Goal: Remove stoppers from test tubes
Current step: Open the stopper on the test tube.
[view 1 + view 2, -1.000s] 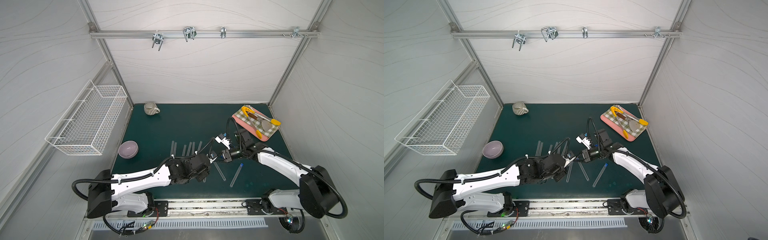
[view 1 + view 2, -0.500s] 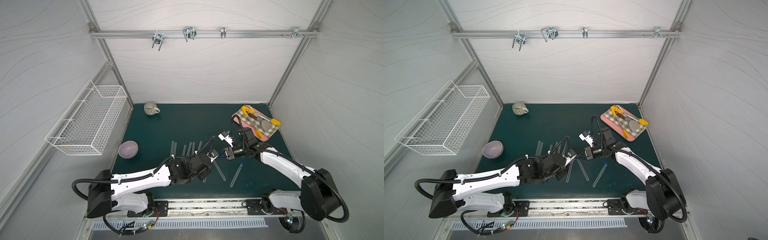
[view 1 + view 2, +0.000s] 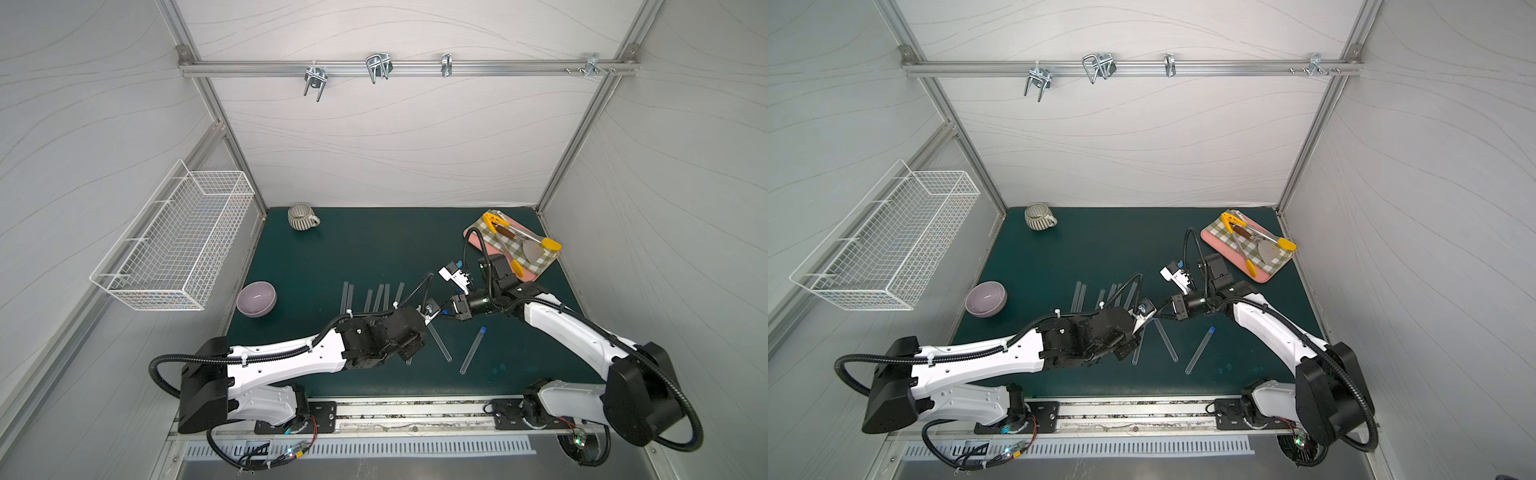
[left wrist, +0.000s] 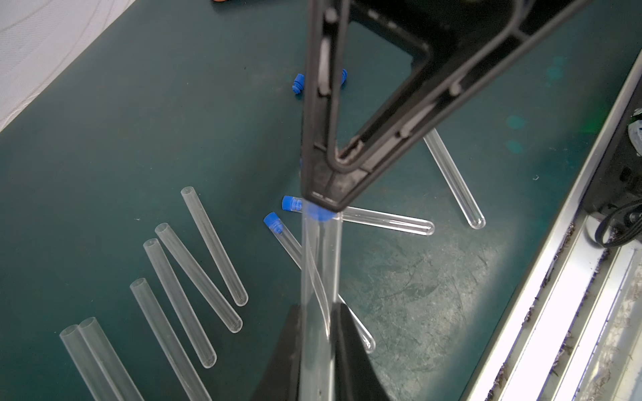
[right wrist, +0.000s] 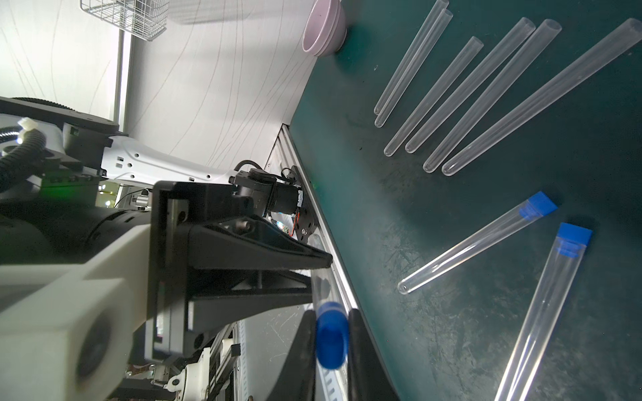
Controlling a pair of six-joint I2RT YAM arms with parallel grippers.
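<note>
My left gripper (image 4: 318, 333) was clamped on one test tube (image 4: 319, 270), held above the mat (image 4: 139, 121). Its blue stopper (image 5: 331, 333) sat pinched tight in the right gripper (image 5: 330, 343). I judged that an off-axis pull might slide the slick tube from the left grip, dropping it onto the stoppered tubes (image 4: 385, 220) below.

The stoppers (image 4: 290, 203) are blue, test tubes (image 4: 215, 246) clear, mat (image 3: 374, 249) dark green, bowl (image 3: 256, 298) lilac.
</note>
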